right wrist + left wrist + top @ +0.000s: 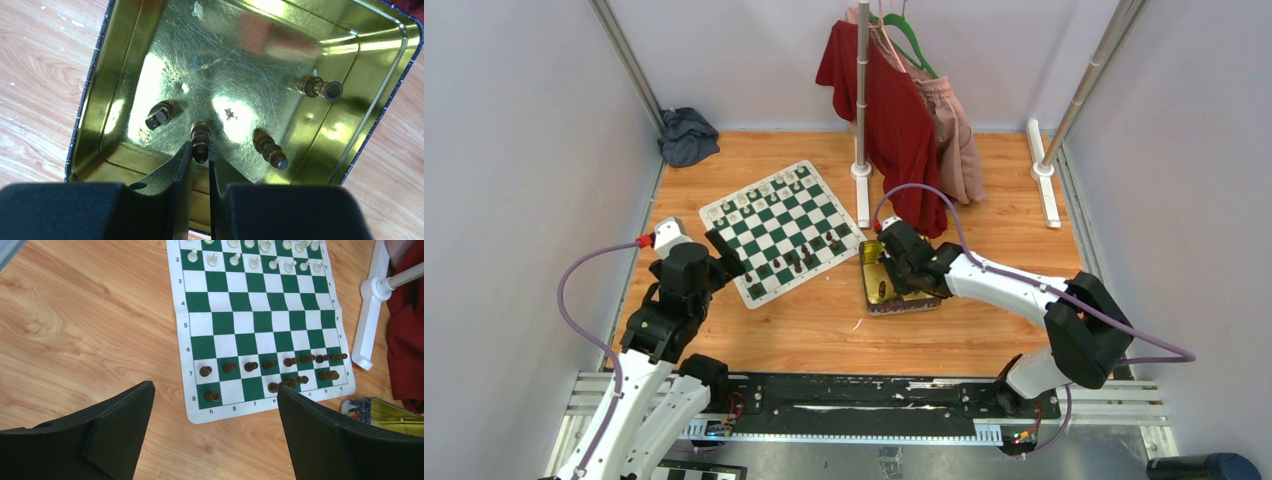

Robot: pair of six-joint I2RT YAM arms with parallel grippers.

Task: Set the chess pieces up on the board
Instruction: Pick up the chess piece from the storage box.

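Right pincer [200, 150] tight on dark chessman [200, 134] inside gold tin [280, 30].

1. Board [260, 322], left wrist view: digits 2, 3, 4, 5, 6, 7, 8 are printed down its left white border, one per row.
2. Same board, near white border: letters h, g, f, e, then c, b, a; the d is not legible.
3. Right border: marks too small to read.
4. Other two views: no legible text.

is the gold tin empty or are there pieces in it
Not empty. Four small dark brown chess pieces lie on the floor of the square shiny gold metal tin; the right gripper pinches one.
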